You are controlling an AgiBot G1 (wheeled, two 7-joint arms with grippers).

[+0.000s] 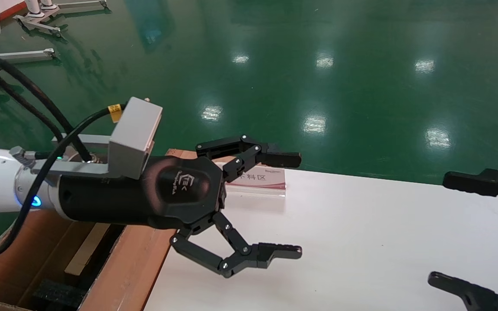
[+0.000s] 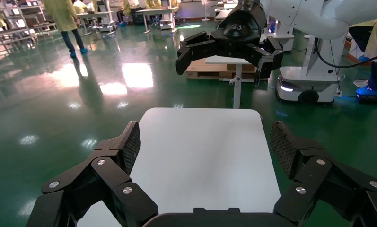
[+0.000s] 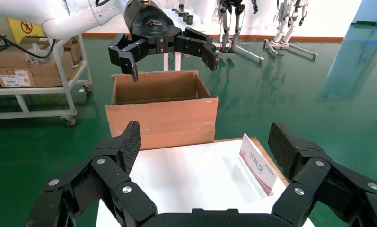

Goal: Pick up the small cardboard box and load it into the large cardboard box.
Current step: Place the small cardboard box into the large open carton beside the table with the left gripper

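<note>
A sign (image 3: 258, 163) reading 下料区 stands at the table's (image 1: 339, 242) far edge. Both the left gripper (image 1: 294, 205) and right gripper (image 1: 441, 229) hang spread and empty. The large cardboard box (image 3: 160, 111) stands off the table's left end; only the head view shows a tan piece (image 1: 85, 249) inside it.

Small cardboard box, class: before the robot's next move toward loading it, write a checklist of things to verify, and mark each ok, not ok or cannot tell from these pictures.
1. Small cardboard box on the white table: not ok, no view shows it there.
2. Left gripper open and empty: ok.
3. Right gripper open and empty: ok.
4. Large cardboard box open at the top, beside the white table: ok.
5. Room inside the large box: cannot tell; only part of its bottom shows.
6. Sign stand clear of both grippers: ok.
</note>
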